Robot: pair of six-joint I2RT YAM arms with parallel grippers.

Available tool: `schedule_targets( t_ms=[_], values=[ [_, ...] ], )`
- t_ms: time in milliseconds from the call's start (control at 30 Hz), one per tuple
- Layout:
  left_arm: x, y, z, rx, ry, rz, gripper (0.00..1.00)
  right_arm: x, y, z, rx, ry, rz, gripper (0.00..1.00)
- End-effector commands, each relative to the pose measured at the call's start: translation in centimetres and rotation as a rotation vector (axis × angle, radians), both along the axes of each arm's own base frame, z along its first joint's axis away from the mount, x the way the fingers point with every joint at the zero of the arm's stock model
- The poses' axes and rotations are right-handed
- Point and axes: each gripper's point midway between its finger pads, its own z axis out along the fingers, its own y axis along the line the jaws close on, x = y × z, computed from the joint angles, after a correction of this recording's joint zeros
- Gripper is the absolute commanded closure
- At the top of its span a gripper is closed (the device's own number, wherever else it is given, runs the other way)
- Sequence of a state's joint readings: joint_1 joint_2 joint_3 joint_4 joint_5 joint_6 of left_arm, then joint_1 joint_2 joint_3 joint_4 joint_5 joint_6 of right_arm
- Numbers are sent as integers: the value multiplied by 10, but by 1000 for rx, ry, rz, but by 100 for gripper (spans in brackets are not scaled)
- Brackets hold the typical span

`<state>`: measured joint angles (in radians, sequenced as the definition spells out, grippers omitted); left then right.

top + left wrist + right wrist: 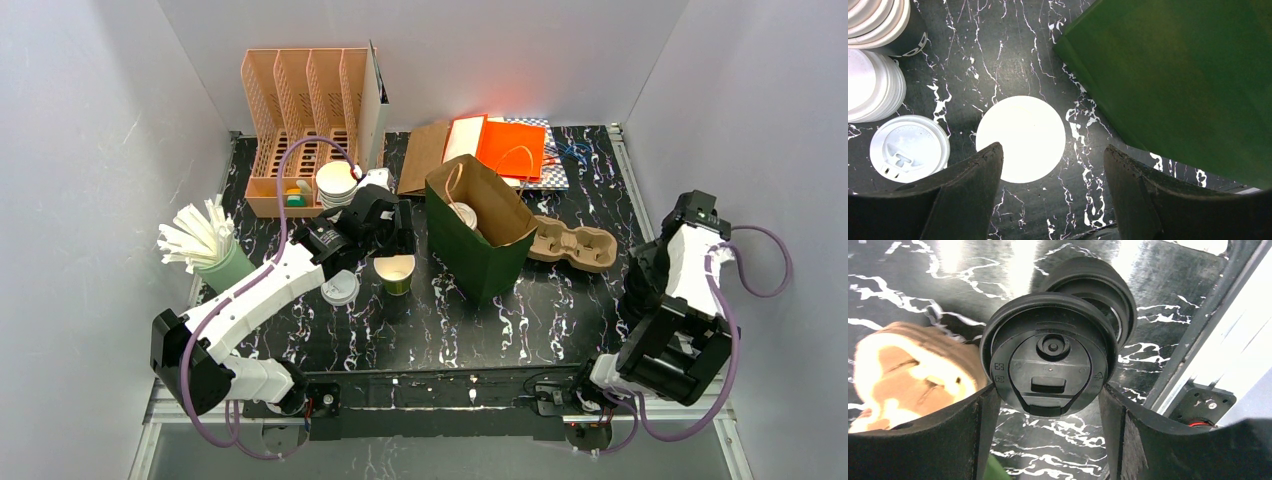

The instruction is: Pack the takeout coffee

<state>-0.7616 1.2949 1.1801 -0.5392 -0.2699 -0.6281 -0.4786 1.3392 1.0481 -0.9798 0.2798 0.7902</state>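
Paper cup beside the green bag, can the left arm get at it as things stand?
Probably yes. The left gripper hangs open directly above the paper cup, its mouth showing between the jaws. The green bag and a loose white lid sit off to either side, not in the way.

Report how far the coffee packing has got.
Done: a white cup sits in the green bag. In hand: left gripper open over the unlidded cup; right gripper clamps a black lid. Left: lid it, bag it.
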Motion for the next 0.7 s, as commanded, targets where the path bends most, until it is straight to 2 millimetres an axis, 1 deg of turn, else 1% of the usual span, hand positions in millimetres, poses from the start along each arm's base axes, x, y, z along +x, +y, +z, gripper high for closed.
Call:
schedule_targets(
  t_ms=[0,67,167,233,333,400,500,567,667],
  values=[
    [-1,0,13,-22,-19,-2,29,22,-3,47,-16,-141,9,25],
    [-1,-1,13,-22,-20,-1,29,34,0,65,-10,-219,37,25],
    [1,-2,14,-26,-23,5,29,55,11,95,24,-338,111,29],
    [2,-4,14,-28,-21,3,29,68,22,111,72,-401,159,30],
    [3,-5,14,-29,-19,3,30,87,46,135,157,-483,261,32],
    [3,-6,14,-31,-17,3,30,99,66,153,193,-527,349,32],
    [3,-5,15,-32,-23,7,30,113,100,186,213,-616,487,33],
    [2,-2,16,-33,-28,16,31,123,122,212,226,-708,570,35],
    [1,2,16,-34,-29,31,31,131,156,251,248,-842,710,39]
  ],
)
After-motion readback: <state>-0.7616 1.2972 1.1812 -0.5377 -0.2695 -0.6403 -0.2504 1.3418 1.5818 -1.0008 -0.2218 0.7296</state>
